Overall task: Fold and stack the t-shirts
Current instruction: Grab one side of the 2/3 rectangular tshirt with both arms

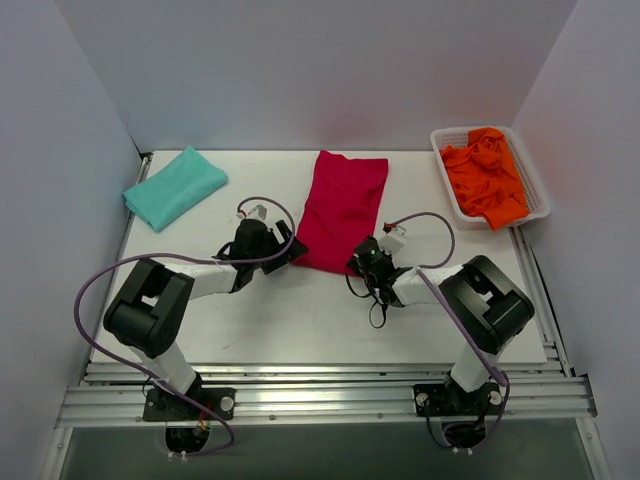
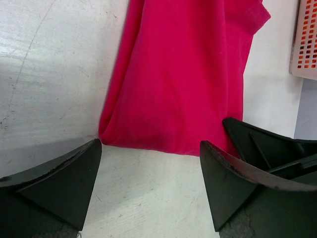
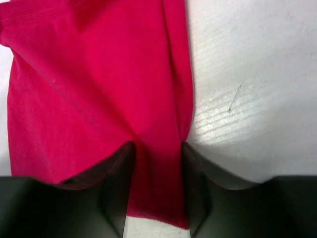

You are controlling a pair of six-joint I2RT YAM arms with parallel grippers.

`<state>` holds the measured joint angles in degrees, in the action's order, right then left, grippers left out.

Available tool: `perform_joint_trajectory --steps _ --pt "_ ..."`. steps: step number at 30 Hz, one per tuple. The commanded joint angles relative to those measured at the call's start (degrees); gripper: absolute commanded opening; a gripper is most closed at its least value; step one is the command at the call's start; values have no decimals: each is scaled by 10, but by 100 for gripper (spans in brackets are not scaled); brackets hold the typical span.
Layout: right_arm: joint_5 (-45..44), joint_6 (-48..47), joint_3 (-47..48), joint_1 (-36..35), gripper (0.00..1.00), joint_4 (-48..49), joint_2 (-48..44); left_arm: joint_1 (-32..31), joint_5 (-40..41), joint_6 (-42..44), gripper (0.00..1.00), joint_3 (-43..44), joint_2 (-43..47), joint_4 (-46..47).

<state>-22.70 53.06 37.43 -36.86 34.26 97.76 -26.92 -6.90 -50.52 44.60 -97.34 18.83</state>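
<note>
The red shirt (image 1: 342,205) lies mid-table as a long strip, only part folded. The right gripper (image 3: 157,148) straddles its near right corner; the left gripper (image 2: 151,148) hangs spread just short of the near left corner. The teal shirt (image 1: 175,186) lies folded at back left; orange shirts (image 1: 485,175) sit crumpled in the basket (image 1: 537,190); nothing is stacked yet

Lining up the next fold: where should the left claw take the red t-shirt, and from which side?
I'd take the near-left corner of the red t-shirt, coming in low from the near edge. It lies flat as a long strip, short end toward the arms; the open left claw faces that corner, the right claw straddles the other.
</note>
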Motion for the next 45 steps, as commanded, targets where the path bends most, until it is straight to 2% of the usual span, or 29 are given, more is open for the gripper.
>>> perform_joint_trajectory --steps 1,3,4,6,16,20,21,22,28,29,32,34,37,40,43,45 --pt "5 13 8 -4 25 -34 18 1 -8 -5 88 -6 -6 37" --pt "3 13 9 -4 15 -39 22 0 -7 -10 88 -8 -10 38" --pt "0 15 11 -4 5 -45 22 0 -5 -11 87 -13 -11 38" --pt "-5 15 12 -4 0 -51 19 0 -1 -14 86 -21 -8 43" --pt "-14 18 12 -4 0 -58 21 -25 26 -30 84 -42 -29 55" --pt "-13 19 13 -4 0 -58 24 -27 36 -41 79 -35 -65 81" --pt "-12 18 12 -4 0 -60 22 -27 39 -44 77 -33 -69 84" --pt "-13 18 10 -4 0 -60 21 -26 49 -45 68 -29 -73 85" --pt "-23 17 -3 -1 0 -72 -2 -25 88 -43 41 -22 -82 66" --pt "-25 17 -4 -1 0 -73 -6 -25 98 -41 27 -19 -85 57" --pt "-30 20 -9 -2 0 -83 -19 -25 115 -35 3 -11 -86 42" --pt "-34 22 -10 -3 0 -99 -27 -25 119 -28 2 -11 -81 38" --pt "-42 25 -20 -9 0 -130 -59 -39 137 -16 2 -29 -26 25" --pt "-47 35 -31 -30 0 -176 -106 -71 193 -18 2 -61 40 -31" --pt "-54 47 -35 -60 0 -232 -169 -151 257 -33 2 -92 180 -135" --pt "-60 55 -34 -74 0 -280 -192 -186 286 -51 2 -102 243 -185"
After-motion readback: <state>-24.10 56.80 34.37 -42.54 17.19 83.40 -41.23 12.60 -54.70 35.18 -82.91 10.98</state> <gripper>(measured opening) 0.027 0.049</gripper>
